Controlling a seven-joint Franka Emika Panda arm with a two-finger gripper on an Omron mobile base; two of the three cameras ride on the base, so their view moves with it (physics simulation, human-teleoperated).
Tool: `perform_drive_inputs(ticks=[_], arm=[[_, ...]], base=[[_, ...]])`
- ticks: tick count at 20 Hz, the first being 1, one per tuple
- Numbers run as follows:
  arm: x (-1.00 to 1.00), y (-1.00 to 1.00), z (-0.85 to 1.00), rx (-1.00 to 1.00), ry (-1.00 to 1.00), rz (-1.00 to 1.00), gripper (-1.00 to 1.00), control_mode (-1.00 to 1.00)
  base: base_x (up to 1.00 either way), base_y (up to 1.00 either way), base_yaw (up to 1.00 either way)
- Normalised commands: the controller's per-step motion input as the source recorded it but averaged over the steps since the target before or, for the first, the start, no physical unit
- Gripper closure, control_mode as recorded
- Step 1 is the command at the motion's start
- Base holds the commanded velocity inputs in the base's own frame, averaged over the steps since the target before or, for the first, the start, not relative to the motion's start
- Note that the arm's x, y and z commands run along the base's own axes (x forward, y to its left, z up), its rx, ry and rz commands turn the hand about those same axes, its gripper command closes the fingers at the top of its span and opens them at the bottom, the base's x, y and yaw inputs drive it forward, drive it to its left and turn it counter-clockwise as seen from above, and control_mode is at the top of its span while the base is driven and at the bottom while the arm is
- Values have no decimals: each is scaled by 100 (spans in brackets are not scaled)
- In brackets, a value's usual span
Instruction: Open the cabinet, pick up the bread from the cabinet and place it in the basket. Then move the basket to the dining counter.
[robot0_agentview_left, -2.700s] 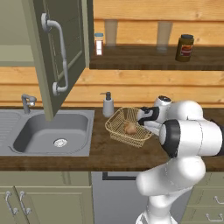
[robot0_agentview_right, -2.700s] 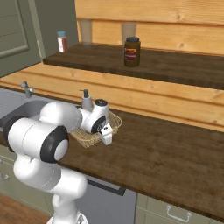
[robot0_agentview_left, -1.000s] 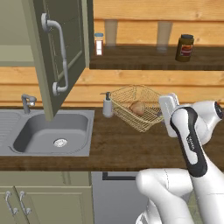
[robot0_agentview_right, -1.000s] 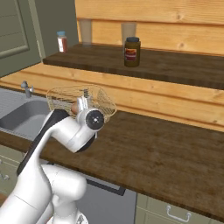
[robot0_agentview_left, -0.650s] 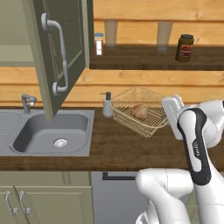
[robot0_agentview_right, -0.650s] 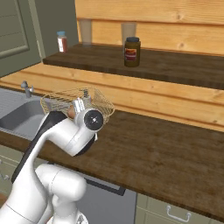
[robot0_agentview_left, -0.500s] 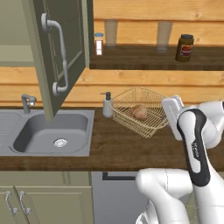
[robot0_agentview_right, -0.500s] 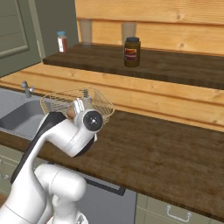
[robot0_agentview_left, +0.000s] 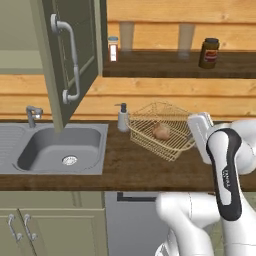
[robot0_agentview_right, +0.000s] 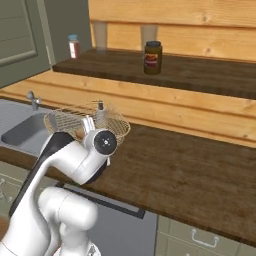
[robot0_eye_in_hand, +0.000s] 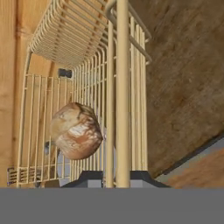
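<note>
1 basket (robot0_agentview_left: 161, 136) tilted, lifted, 1 bread (robot0_agentview_left: 161, 131) inside, jaws seemingly clamping its rim

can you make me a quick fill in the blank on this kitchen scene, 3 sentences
1. The bread lies inside the ____.
2. The gripper grips the basket by its ____.
3. The door of the cabinet stands ____.

Missing words: basket; rim; open
</note>
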Motion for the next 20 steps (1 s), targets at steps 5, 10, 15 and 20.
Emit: perform_drive_inputs(ticks=[5, 10, 15, 20], arm=[[0, 0, 0, 0, 0, 0, 100, 100], [0, 0, 0, 0, 0, 0, 100, 100], [0, 0, 0, 0, 0, 0, 100, 100], [0, 0, 0, 0, 0, 0, 100, 100]], base=[[-100, -12, -7], [-93, -19, -40], [-26, -25, -77], [0, -29, -91]])
